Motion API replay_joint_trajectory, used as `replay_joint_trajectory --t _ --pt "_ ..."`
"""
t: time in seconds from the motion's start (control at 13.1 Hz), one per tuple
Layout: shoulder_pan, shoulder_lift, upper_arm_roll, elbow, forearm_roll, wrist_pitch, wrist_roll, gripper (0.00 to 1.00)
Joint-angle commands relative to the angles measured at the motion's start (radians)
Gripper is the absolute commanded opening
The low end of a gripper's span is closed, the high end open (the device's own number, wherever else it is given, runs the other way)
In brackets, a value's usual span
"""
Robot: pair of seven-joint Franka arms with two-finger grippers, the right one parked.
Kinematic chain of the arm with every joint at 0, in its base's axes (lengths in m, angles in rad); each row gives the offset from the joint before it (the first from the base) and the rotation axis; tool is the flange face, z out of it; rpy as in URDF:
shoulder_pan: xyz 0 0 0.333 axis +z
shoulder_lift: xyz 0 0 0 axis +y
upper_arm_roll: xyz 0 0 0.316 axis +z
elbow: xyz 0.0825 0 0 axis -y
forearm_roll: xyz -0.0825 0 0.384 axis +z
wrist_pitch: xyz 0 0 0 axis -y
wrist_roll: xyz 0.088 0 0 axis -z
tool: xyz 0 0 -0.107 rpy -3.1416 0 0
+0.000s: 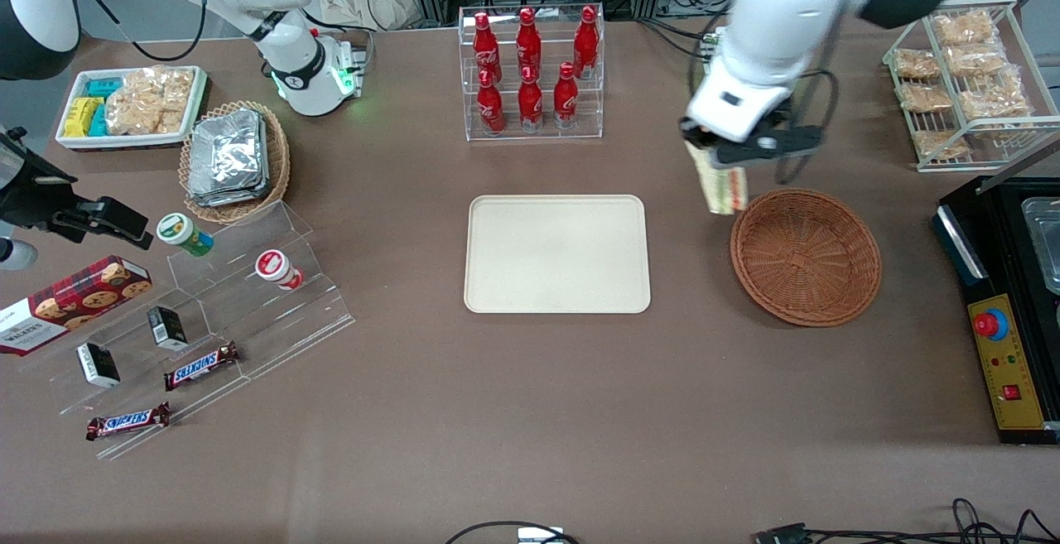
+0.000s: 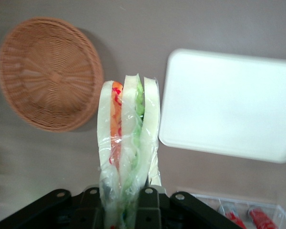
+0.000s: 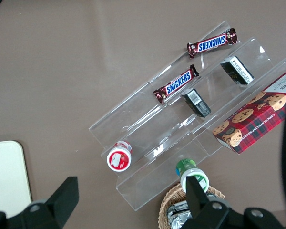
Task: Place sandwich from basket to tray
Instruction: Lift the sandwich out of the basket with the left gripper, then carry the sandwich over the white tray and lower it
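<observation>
While my left arm hangs over the worktop in the upper right of the front frame, its end effector is pinching the sandwich, fingers pressed onto the wrapped wedge from both sides. I see the sandwich hanging down from the fingers, clear of the worktop, just beside the rim of the basket on the side toward the tray. It is out of the basket and not over the tray; it sits between the two, much closer to the basket.

From the wrist camera the sandwich stands out from the end effector with its layers facing me: white bread slices with orange and red filling in one gap and green in the other, all under clear wrap. The basket shows nothing in it, and the tray lies bare and flat, well apart from the basket with brown worktop between them.

In the front frame, a clear rack of red bottles stands at upper center, farther from the camera than the tray. At the right edge I see a wire rack of snack packets and a black appliance nearer the camera than it.
</observation>
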Motion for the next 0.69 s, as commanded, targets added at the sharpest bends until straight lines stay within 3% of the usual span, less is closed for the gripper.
replay_joint_trajectory --t 0.0,0.38,0.46,0.61 --pt "0.012 0.062 -0.086 -0.054 0.022 0.093 -0.002 0.00" --pt "0.009 0.096 -0.145 -0.315 0.042 0.467 -0.053 0.00" --pt "0.008 0.132 -0.145 -0.332 0.077 0.524 -0.106 0.00" --pt "0.006 0.262 -0.146 -0.328 0.260 0.572 -0.267 0.00"
